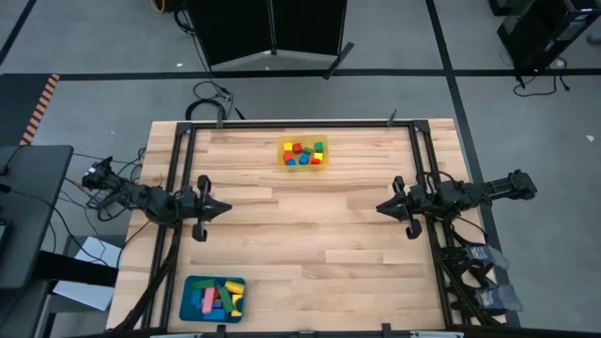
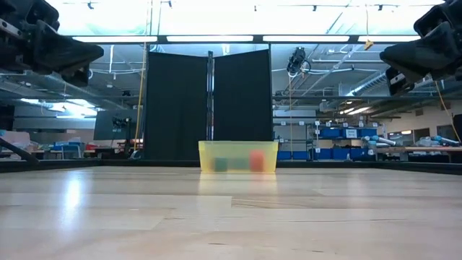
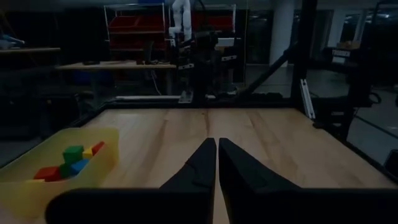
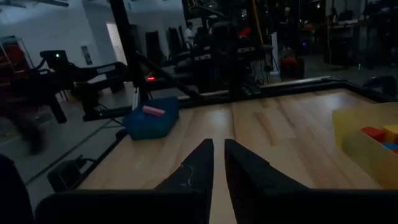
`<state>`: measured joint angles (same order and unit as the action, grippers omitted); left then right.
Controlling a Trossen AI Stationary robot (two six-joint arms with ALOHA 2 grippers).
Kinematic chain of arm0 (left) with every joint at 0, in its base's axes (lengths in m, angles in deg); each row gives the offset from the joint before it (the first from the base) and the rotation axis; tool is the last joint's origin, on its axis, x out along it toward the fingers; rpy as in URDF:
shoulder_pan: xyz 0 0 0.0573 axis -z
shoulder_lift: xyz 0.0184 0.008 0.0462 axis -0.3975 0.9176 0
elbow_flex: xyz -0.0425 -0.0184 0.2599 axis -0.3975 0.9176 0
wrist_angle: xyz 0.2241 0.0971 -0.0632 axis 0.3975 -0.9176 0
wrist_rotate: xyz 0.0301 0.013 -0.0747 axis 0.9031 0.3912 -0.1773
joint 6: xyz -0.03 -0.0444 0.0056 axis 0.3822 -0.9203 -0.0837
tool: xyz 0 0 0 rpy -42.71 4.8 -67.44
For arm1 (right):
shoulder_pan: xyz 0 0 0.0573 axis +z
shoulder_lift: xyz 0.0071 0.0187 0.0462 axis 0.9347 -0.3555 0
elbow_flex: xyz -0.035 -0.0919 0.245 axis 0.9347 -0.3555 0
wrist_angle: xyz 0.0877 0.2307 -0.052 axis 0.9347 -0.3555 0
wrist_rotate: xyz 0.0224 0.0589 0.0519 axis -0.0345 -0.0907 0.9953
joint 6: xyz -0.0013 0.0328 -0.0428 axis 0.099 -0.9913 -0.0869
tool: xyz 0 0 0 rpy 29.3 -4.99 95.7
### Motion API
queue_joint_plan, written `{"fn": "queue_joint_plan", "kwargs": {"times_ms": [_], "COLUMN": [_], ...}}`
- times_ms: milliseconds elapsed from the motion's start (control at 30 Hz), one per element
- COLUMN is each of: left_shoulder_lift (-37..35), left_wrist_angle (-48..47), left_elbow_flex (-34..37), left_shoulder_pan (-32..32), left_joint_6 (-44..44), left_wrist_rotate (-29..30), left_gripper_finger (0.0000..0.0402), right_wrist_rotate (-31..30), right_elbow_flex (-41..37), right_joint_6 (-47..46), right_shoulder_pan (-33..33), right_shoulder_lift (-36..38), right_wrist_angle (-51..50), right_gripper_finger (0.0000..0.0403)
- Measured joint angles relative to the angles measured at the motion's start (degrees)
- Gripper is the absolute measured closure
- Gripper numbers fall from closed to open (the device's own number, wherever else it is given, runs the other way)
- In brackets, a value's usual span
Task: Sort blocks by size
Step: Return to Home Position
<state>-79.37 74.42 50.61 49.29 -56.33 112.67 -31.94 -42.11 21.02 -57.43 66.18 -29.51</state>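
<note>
**A:** Where are your grippers right now?

**B:** My left gripper [image 1: 225,208] hangs over the table [image 1: 310,235] at its 9 o'clock side, tips aimed at the middle. Its fingers [image 3: 204,163] lie together with only a hairline seam between them, and they grip nothing. My right gripper [image 1: 380,207] mirrors it at 3 o'clock. Its fingers [image 4: 200,167] are also drawn together, with a thin slit between them and nothing held. In the low view both grippers sit high above the wood.

**A:** And the blocks?

**B:** The cube blocks [image 1: 302,154], red, yellow, green and blue, are heaped in the yellow tray [image 1: 280,155]. It stands at the table's 12 o'clock edge, well apart from both grippers. Through its clear wall the low view shows a green cube and a reddish one inside. The bar blocks [image 1: 218,299], pink, green, yellow, red and blue, lie jumbled in the blue tray [image 1: 185,300]. That tray is near the 7 o'clock corner, on my left arm's side.

**A:** Anything sticking out?

**B:** From my right wrist, a pink bar [image 4: 153,110] lies above the blue tray's rim.
</note>
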Motion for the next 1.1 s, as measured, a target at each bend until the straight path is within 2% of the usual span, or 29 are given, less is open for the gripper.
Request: {"fn": "queue_joint_plan", "kwargs": {"times_ms": [1100], "left_shoulder_lift": [0.0], "left_wrist_angle": [2.7], "left_elbow_flex": [0.09], "left_shoulder_pan": [0.0], "left_joint_6": [-0.17], "left_wrist_rotate": [0.07], "left_gripper_finger": [0.0371], "right_wrist_rotate": [-0.11], "right_elbow_flex": [0.0], "right_joint_6": [0.0], "right_shoulder_pan": [0.0], "right_shoulder_lift": [0.0], "right_wrist_angle": [0.09], "right_gripper_finger": [0.0353]}}
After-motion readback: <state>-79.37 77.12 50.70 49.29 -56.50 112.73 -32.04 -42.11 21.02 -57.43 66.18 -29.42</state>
